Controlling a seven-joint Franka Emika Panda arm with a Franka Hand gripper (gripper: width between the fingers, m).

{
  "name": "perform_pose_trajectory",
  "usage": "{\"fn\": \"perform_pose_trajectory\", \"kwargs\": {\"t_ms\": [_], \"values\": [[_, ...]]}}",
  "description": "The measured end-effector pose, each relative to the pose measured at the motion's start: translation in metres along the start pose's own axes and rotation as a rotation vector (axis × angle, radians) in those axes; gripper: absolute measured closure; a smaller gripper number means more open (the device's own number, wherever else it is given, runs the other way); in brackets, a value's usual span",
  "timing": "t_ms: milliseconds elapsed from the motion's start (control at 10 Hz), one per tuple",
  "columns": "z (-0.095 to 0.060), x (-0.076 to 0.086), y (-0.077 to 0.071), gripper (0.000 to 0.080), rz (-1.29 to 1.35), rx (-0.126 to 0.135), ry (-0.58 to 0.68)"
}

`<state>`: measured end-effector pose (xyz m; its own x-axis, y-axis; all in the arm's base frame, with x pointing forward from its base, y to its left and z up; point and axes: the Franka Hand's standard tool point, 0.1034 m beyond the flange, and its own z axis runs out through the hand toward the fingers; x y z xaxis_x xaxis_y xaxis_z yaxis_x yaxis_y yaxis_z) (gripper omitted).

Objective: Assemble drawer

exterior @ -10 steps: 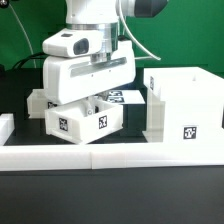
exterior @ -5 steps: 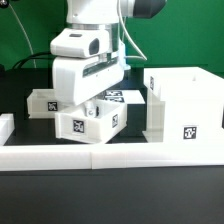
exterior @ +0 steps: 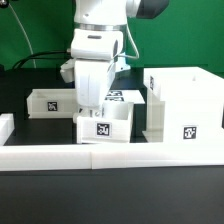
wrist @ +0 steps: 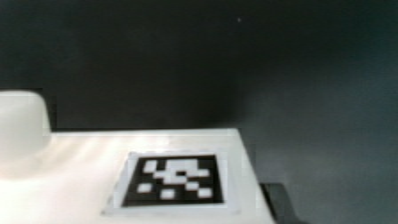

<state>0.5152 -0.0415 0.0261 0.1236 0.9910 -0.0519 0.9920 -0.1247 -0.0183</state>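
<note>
My gripper (exterior: pixel 96 108) is shut on a small white tray (exterior: pixel 104 126) and holds it level, close behind the low border wall, tag facing the exterior camera. I cannot tell whether it touches the table. In the wrist view the tray's white face (wrist: pixel 71 170) carries a tag (wrist: pixel 175 180), with a round white knob (wrist: pixel 18 125) at one side and one dark finger (wrist: pixel 276 196) against its edge. A second small tray (exterior: pixel 50 102) lies at the exterior view's left. The large boxy shell (exterior: pixel 185 100) stands at the right, open side up.
The low white border wall (exterior: pixel 110 153) runs along the front. The marker board (exterior: pixel 127 96) lies flat behind the held tray. A small white block (exterior: pixel 5 127) sits at the far left. Green backdrop and cables are behind the arm.
The gripper has turned. The held tray went from askew to nearly square, nearer the shell, its tag now facing the camera.
</note>
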Motion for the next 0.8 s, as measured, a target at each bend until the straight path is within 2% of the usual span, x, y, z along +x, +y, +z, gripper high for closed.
{"fn": "perform_pose_trajectory", "kwargs": {"t_ms": [400,800], "values": [[0.001,0.002,0.001,0.0757,-0.028,0.01,-0.004],[-0.002,0.01,0.015,0.0757,-0.033,0.005,-0.001]]}}
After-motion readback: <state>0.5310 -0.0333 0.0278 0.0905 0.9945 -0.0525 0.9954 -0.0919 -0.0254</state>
